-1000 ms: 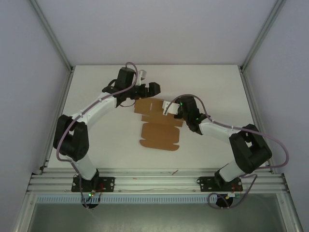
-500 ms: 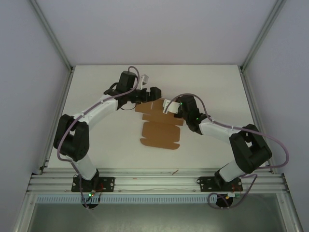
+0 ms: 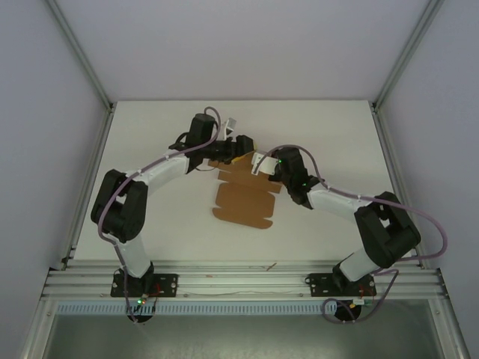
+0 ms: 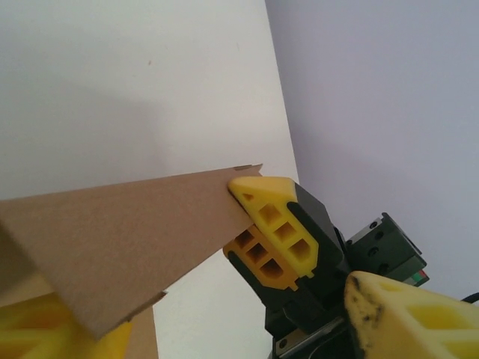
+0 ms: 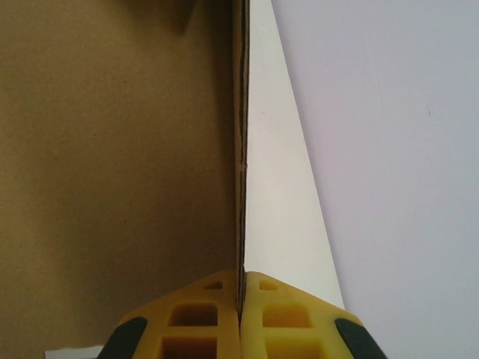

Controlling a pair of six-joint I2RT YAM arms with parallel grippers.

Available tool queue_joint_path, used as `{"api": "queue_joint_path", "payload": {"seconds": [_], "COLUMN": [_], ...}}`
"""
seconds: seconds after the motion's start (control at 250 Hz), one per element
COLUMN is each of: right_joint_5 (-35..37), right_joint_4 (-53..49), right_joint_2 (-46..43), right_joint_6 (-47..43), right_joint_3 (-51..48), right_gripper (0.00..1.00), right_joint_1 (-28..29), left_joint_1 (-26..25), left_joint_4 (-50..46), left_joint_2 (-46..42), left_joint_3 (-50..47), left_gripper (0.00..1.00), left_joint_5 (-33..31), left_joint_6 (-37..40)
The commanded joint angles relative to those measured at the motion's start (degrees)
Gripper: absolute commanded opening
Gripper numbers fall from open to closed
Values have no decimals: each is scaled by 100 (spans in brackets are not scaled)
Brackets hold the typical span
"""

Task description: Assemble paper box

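The paper box (image 3: 243, 200), a flat brown die-cut sheet, lies mid-table (image 3: 150, 149) with its far end raised. At its 1 o'clock corner the right gripper (image 5: 241, 295) is pressed together, pinching the thin cardboard edge. At 12 o'clock the left gripper (image 3: 238, 148) stands spread, a lifted flap between its fingers (image 4: 397, 314).

Robotics laboratory test cell: two white-and-black arms, the left arm (image 3: 157, 170) and the right arm (image 3: 337, 200), stood bolted to a slotted aluminium rail (image 3: 239, 280) at the near edge of a white desk (image 3: 329, 134). Aluminium posts (image 3: 88, 63) framed the station. Plain pale panels (image 3: 239, 45) walled it in on three sides, and purple cables (image 3: 438, 239) looped off the arms' joints.
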Motion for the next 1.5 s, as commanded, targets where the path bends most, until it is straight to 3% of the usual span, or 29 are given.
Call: {"api": "queue_joint_path", "payload": {"seconds": [0.0, 0.076, 0.312, 0.52, 0.652, 0.927, 1.027, 1.195, 1.299, 1.495], "right_joint_5": [-244, -253, 38, 214, -19, -1680, -1827, -1813, -1949, -2020], "right_joint_4": [500, 508, 366, 489, 526, -1057, -1142, -1043, -1069, -1116], "right_joint_2": [30, 8, -15, 53, -16, -524, -575, -565, -556, -593], "right_joint_6": [-37, 4, 109, 102, 172, 688, 766, 932, 1020, 1145], "right_joint_3": [76, 76, 25, -38, -53, 438, 507, 564, 601, 637], "right_gripper": [0, 0, 0, 0, 0, 0, 0, 0, 0, 0], "right_joint_1": [157, 162, 159, -4, -97, -479, -521, -581, -591, -593], "left_joint_1": [-93, -95, -58, 381, 802, 1390, 1473, 1465, 1464, 1464], "left_joint_4": [346, 205, -768, -1496, -1594, -1189, -991, -346, 210, 632], "left_joint_2": [104, 73, -125, -1020, -1690, -2304, -2017, -1614, -1562, -1572], "left_joint_3": [0, -10, 89, -575, -1373, -2347, -2363, -2566, -2765, -2916], "left_gripper": [60, 51, 53, 73, 99, 100, 100, 90, 90, 89], "left_joint_5": [325, 178, -482, -1653, -2424, -3032, -2966, -1978, -1516, -1219], "left_joint_6": [-119, -22, 633, 1298, 1477, 2078, 2276, 2591, 2615, 2690]}}
